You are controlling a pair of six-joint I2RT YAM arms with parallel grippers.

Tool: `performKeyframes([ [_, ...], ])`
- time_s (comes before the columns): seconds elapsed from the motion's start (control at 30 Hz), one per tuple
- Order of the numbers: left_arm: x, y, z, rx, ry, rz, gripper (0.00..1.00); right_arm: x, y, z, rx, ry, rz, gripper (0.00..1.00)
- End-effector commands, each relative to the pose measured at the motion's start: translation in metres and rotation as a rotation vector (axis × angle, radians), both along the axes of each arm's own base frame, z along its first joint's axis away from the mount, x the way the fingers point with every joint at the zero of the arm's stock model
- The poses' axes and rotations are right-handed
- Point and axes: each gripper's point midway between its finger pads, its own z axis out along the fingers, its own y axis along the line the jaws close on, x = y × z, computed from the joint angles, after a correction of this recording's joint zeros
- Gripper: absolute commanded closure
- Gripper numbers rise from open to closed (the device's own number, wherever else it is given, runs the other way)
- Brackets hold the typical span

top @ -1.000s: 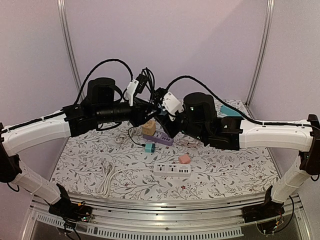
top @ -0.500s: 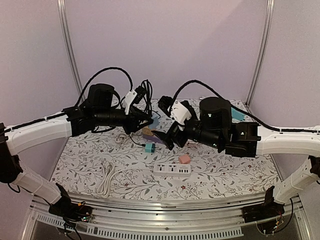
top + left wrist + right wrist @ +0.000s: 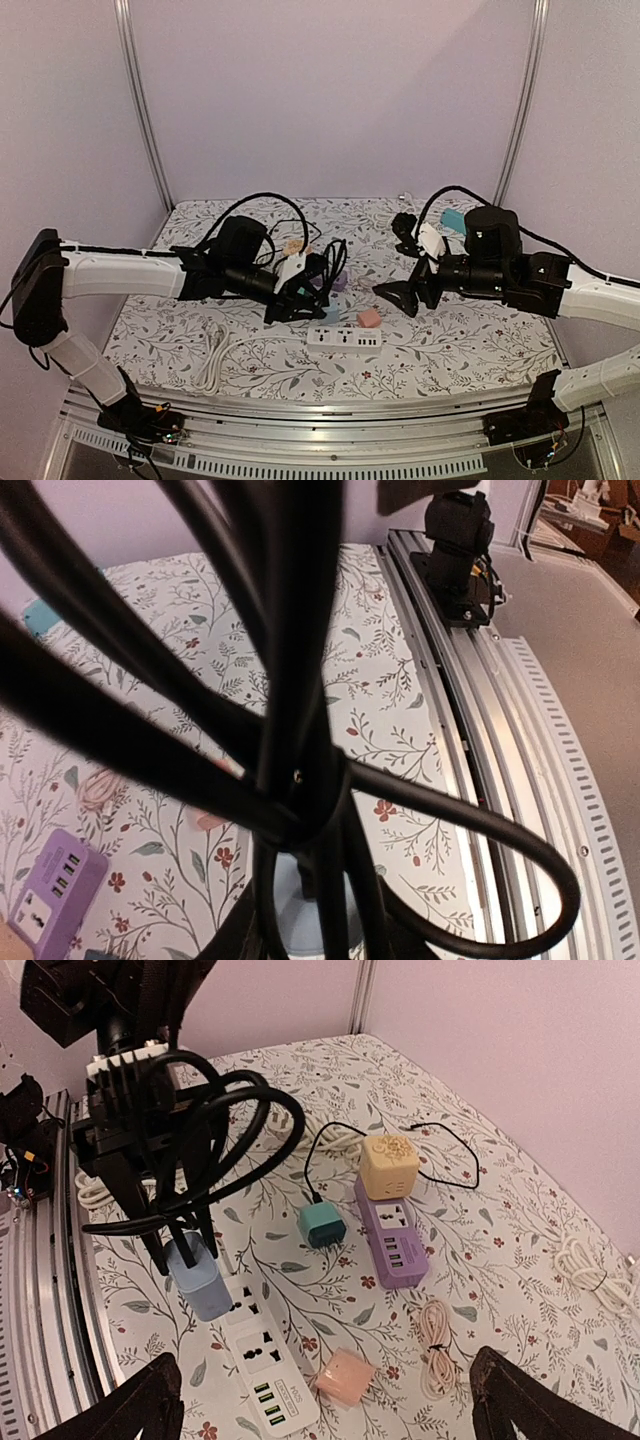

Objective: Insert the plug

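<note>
Top camera: I see the left jaws closed narrow on the upper end of the pale blue plug (image 3: 329,312), with loops of black cable (image 3: 342,258) bunched around them. The plug is at the left end of the white power strip (image 3: 345,340), which lies left to right near the front of the flowered desk (image 3: 480,345). The right jaws are spread wide and hold nothing. They hang above the desk to the right of a pink cube (image 3: 369,318). A purple strip (image 3: 338,284) lies just behind the plug.

Left wrist camera: the cable fills most of my view and hides the jaws. Below it I can make out a patch of the pale blue plug. The purple strip is at lower left with its sockets facing up.

Right wrist camera: this is my clearest look. The plug is tilted with its long axis well off vertical and its lower end pointing down at the end socket of the white strip. I cannot tell whether the pins are in. The left jaws come down from above and pinch its top. The right arm's black fingers (image 3: 130,1405) sit far apart at the bottom corners. A yellow cube (image 3: 389,1165) sits at the far end of the purple strip, and a teal adapter (image 3: 321,1226) lies beside it. The print on the white strip is too small for me to read.
</note>
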Motion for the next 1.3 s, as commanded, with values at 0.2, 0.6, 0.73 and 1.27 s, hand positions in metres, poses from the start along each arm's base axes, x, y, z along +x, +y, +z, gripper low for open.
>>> performKeyframes([
  [0.2, 0.008, -0.013, -0.035, -0.046, -0.069, -0.086, 1.0, 0.008, -0.012, -0.057, -0.037, 0.149, -0.038, 0.01],
  [0.6, 0.018, 0.008, -0.069, 0.029, -0.079, -0.12, 1.0, 0.02, 0.007, -0.078, -0.055, 0.178, -0.014, 0.01],
  [0.73, 0.01, 0.017, -0.073, 0.049, -0.058, -0.175, 1.0, 0.019, 0.014, -0.083, -0.055, 0.2, 0.008, 0.01],
  [1.27, 0.03, 0.019, -0.089, 0.066, -0.081, -0.175, 1.0, 0.028, 0.052, -0.109, -0.058, 0.299, 0.095, 0.14],
])
